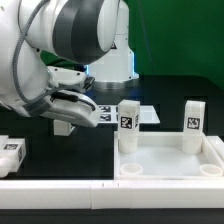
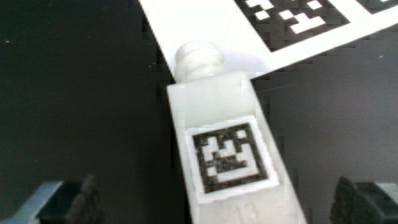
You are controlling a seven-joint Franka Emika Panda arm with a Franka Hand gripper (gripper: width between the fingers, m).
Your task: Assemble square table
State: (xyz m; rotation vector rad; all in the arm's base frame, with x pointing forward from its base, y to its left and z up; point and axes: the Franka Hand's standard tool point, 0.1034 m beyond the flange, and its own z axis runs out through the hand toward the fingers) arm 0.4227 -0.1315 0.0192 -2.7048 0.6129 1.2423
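A black table (image 1: 60, 150) is seen under everything, w/ a green wall (image 1: 170, 40) behind. A long white bar (image 1: 90, 186) is laid in front of the table top (image 1: 170, 160); the marker board (image 1: 147, 114) is laid flat behind it.

Shown by exterior view only: the table top, white w/ raised rim, and two tagged legs stood upright at its far corners, the left leg (image 1: 128, 118) and the right leg (image 1: 193, 114) as that view has them. A third leg (image 1: 10, 155) is set well apart from the table top, toward the exterior view's left.

Shown by wrist view most clearly: a fourth leg (image 2: 222, 140), white, squarish, black-and-white tag on its upper face, is laid on the table, rounded tip over the marker board's edge. The hand (image 2: 214, 205) is held over it, fingers (image 2: 63, 200) spread apart either side, leg not touched
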